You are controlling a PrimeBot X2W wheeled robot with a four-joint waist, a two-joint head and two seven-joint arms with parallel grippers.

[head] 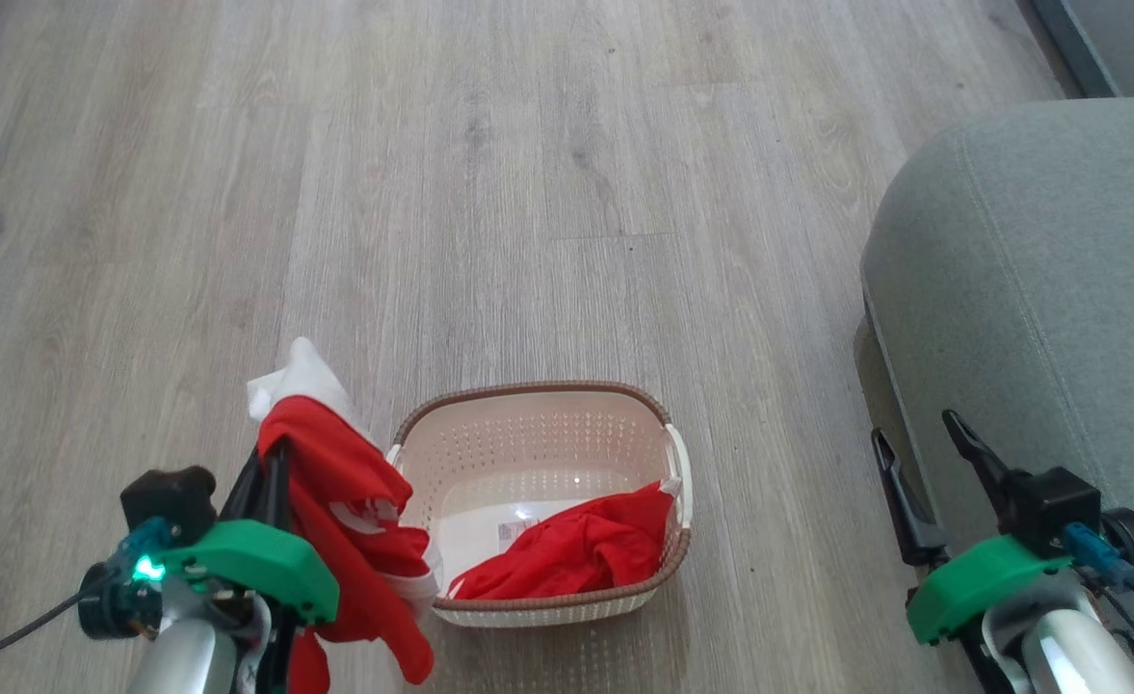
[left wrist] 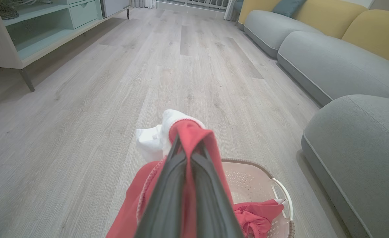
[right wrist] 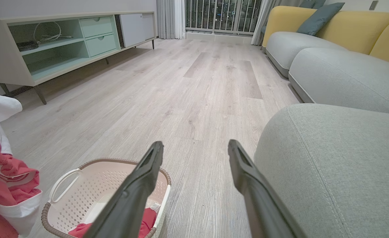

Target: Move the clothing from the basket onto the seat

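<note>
My left gripper (head: 276,453) is shut on a red and white garment (head: 350,511) of the clothing, held up left of the basket (head: 538,410); the cloth drapes over the fingers (left wrist: 168,185) and hangs down past the basket's left handle. A second red garment (head: 576,554) lies crumpled in the basket's near right corner. The cream basket with its brown rim (right wrist: 92,162) stands on the floor. The grey seat (head: 1039,260) is at the right. My right gripper (head: 918,434) hangs open and empty beside the seat's near corner, its fingers (right wrist: 141,185) spread wide above the floor.
Pale wood floor (head: 528,193) stretches ahead. More grey sofa sections with yellow backs (right wrist: 326,29) line the right side. A low mint and white cabinet (right wrist: 58,43) runs along the far left wall. Balcony railing and curtains (right wrist: 220,16) close the far end.
</note>
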